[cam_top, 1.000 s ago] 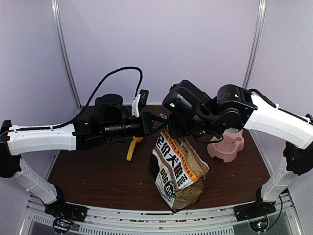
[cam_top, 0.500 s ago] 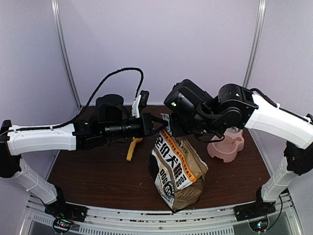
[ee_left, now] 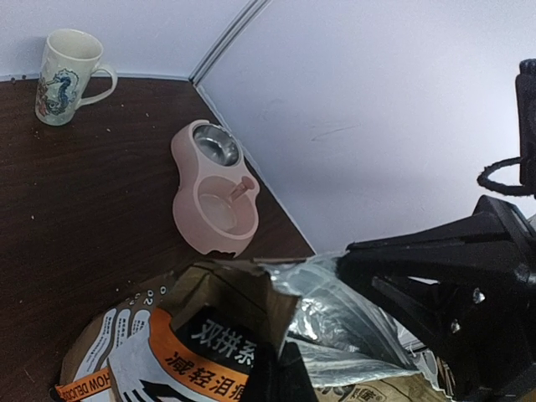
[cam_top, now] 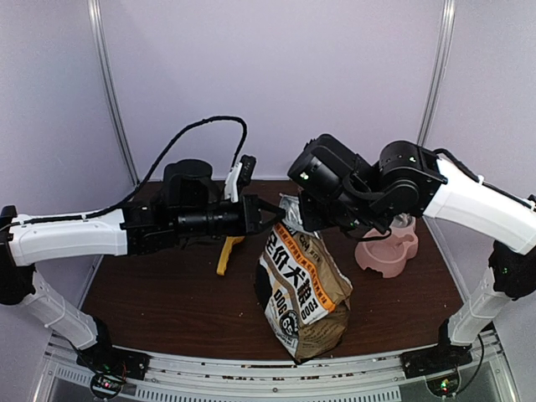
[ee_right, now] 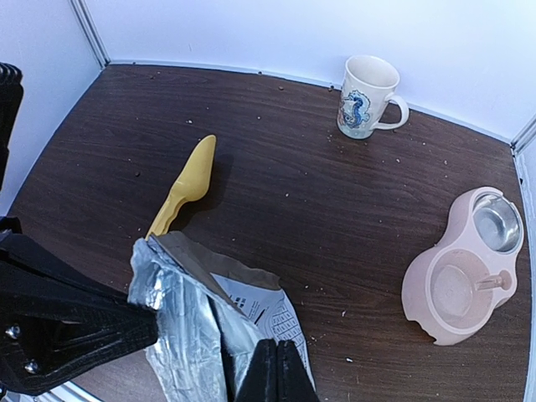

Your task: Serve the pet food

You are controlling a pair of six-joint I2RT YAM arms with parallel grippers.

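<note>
Arms, two, stretched inward almost level above the surface (ee_right: 276, 167), wrists meeting near the middle. Left claw (ee_left: 283, 368) clamped tight on the torn, foil-lined rim of the kibble bag (cam_top: 303, 289). Right claw (ee_right: 270, 356) pinched together on the same rim, just beside the left. One bag, upright below both claws, mouth stretched between them. Pet food unseen, only bag's foil lining showing inside. Beyond the right claw: one yellow scoop (ee_right: 186, 188), one seahorse mug (ee_right: 366, 96), one pink double bowl (ee_right: 456, 289).

White arm links (cam_top: 67, 236), black joints (cam_top: 402, 167); black cable (cam_top: 201, 123) along left arm.
</note>
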